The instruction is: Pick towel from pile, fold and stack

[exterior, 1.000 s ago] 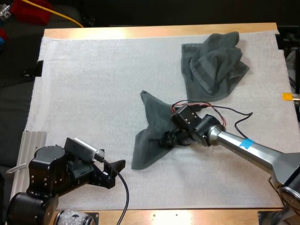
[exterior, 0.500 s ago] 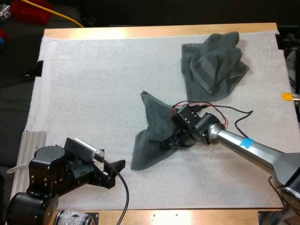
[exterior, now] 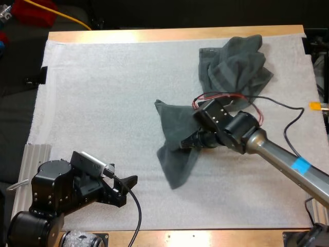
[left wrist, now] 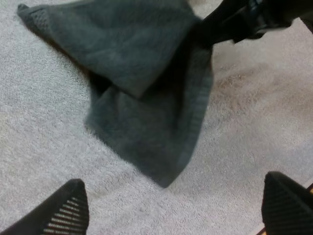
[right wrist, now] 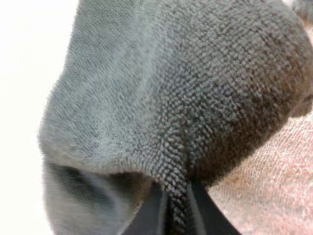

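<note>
White mat (exterior: 103,92) covers nearly all of the wooden table (exterior: 154,35). Wide bare mat lies to the outer side of my left gripper (exterior: 128,181) and beyond it up to the far edge.

Right gripper (exterior: 189,144): jaws almost closed, pinching a fold of the dark grey-green towel (exterior: 177,139). In the right wrist view the two fingers (right wrist: 151,210) squeeze a thin ridge of cloth between them, and the rest of the towel bulges just ahead of the tips. One towel corner points away past the jaws and the other end trails toward my left gripper. I cannot tell whether that end touches the mat.

Crumpled towel (exterior: 234,72) lies just behind the right gripper, near the mat's far right edge.

Left gripper: jaws spread wide, holding nothing, over bare mat. The towel's trailing end is just ahead of them, apart.
</note>
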You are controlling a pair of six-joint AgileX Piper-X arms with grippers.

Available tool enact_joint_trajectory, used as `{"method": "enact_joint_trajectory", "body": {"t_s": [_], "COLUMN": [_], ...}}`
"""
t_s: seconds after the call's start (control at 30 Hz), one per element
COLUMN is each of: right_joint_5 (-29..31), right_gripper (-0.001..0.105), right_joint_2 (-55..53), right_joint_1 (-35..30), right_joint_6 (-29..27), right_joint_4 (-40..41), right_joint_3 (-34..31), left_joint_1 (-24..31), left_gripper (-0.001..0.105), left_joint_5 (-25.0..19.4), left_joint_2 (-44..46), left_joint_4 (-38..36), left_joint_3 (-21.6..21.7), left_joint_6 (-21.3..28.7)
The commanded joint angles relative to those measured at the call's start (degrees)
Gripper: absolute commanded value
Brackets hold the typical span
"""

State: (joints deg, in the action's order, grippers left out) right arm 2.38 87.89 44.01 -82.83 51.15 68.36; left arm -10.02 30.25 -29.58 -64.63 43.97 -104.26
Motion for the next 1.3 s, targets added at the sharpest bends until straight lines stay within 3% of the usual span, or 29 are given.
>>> {"method": "enact_joint_trajectory", "body": {"t_s": [0.0,0.63,0.8,1.13,1.27], "right_joint_5": [0.43,3.99,9.41,24.96,36.63], "right_gripper": [0.000,0.000,0.000,0.000,0.000], "right_joint_2": [-1.21,-5.56,-8.45,-9.90,-9.90], "right_joint_1": [0.32,1.59,1.59,1.59,1.59], "right_joint_6": [-0.92,0.39,-3.42,-15.95,-19.00], "right_joint_4": [1.08,6.88,9.73,24.66,29.80], "right_joint_3": [0.98,4.21,6.78,16.61,20.48], "left_joint_1": [-0.25,-0.25,-0.25,-0.25,-0.25], "left_gripper": [0.071,0.071,0.071,0.071,0.071], "left_joint_5": [0.32,0.32,0.32,0.32,0.32], "left_joint_2": [-0.05,-0.05,-0.05,-0.05,-0.05], "left_joint_4": [0.31,0.19,0.19,0.19,0.19], "left_joint_3": [0.55,0.55,0.55,0.55,0.55], "left_joint_6": [0.39,0.39,0.39,0.39,0.39]}}
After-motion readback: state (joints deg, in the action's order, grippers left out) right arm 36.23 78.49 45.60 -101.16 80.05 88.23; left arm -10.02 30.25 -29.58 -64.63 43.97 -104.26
